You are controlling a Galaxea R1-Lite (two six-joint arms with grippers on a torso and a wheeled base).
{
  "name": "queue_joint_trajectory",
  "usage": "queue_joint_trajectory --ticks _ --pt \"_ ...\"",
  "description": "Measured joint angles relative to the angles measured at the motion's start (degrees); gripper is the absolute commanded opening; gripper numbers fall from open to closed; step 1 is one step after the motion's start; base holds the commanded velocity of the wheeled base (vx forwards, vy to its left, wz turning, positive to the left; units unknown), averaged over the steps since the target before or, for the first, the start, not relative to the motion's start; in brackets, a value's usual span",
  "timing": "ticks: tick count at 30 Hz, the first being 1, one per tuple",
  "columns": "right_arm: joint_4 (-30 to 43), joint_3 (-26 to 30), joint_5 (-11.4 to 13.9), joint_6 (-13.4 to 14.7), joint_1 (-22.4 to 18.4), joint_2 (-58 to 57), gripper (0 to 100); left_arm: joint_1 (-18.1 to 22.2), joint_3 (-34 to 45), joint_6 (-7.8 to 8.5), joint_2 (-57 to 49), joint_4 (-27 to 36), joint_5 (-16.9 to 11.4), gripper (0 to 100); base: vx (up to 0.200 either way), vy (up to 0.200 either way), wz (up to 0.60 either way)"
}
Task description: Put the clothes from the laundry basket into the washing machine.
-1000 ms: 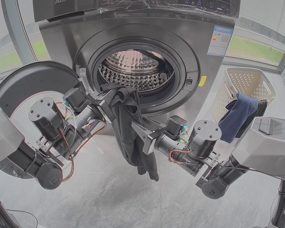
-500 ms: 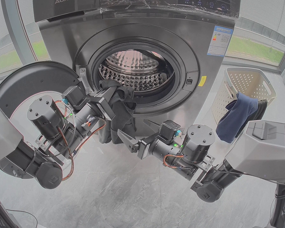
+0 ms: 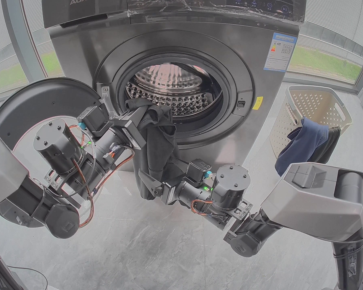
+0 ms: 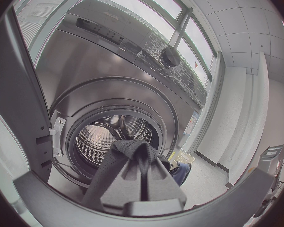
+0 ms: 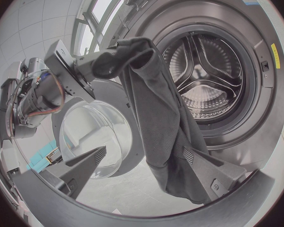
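Across the lower half of the head view lies a grey tiled floor [image 3: 149,254], running under both arms to the foot of the washing machine [image 3: 169,37], which stands at top centre. Tall windows [image 3: 12,73] with grass beyond them flank it in the upper corners.

Its round door [image 3: 40,101] is swung fully open at the frame's left edge, close behind the left arm. The drum mouth [image 3: 173,89] gapes at centre, its rim just beyond the left gripper [image 3: 140,110]. That gripper is clamped on the top of a dark garment [image 3: 157,146], which hangs down in front of the mouth's lower rim, outside the drum.

Below, the right gripper [image 3: 157,176] has its fingers spread wide, and the garment's lower fold hangs between them, against one finger.

At the right edge, the laundry basket [image 3: 322,101] stands beside the machine's corner, with a blue garment [image 3: 302,146] draped over its near rim. The right arm's grey shell hides part of that garment's lower end.
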Motion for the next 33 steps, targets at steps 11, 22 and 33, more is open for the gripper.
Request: queue_joint_trajectory --ticks 11,22,33 --pt "1.43 -8.44 -0.40 0.80 -0.09 3.12 0 -0.13 -0.15 -0.01 -0.02 0.00 0.00 0 0.000 0.000 0.00" --pt "1.18 -8.46 -1.51 0.96 -0.17 2.45 0 0.11 -0.09 -0.06 0.30 -0.01 0.00 0 0.000 0.000 0.00" --pt "1.60 3.75 -2.39 0.50 -2.35 -7.56 0 0.63 0.05 -0.55 0.50 -0.01 -0.05 100 0.000 0.000 0.00"
